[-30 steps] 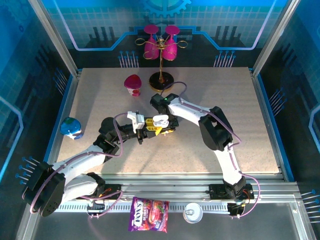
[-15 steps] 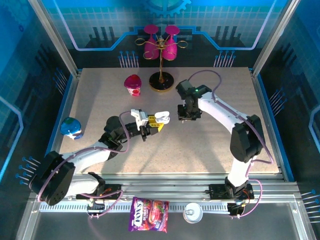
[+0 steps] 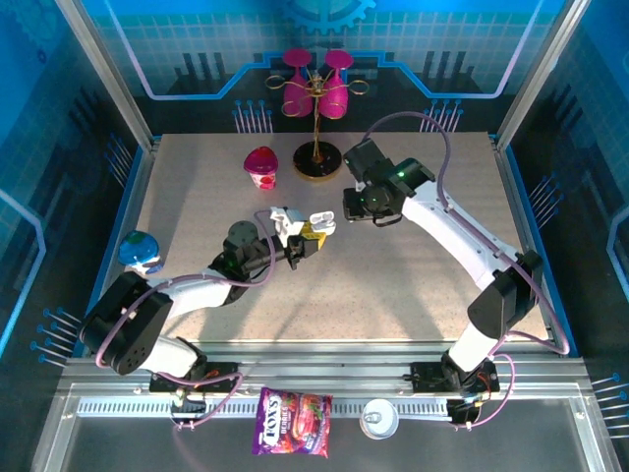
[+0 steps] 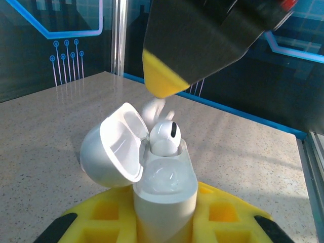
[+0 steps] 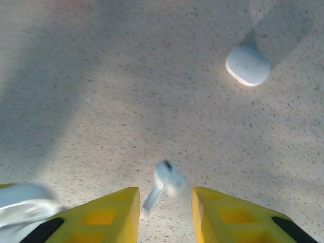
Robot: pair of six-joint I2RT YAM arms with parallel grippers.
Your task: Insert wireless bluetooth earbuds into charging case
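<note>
And there's the left gripper [image 3: 301, 239], clamped on the open charging case [image 4: 164, 195] over the middle of the table [image 3: 442, 295]. Its lid is flipped back and a seated earbud [image 4: 165, 136] sits in one well. The right gripper [image 5: 163, 205] has its jaws apart and grips nothing. A blurred earbud [image 5: 168, 178] shows just ahead of its gap, and a closed white case [image 5: 248, 65] lies on the table beyond.

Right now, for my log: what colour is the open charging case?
Glossy white; the charging case shows best in the left wrist view.
</note>
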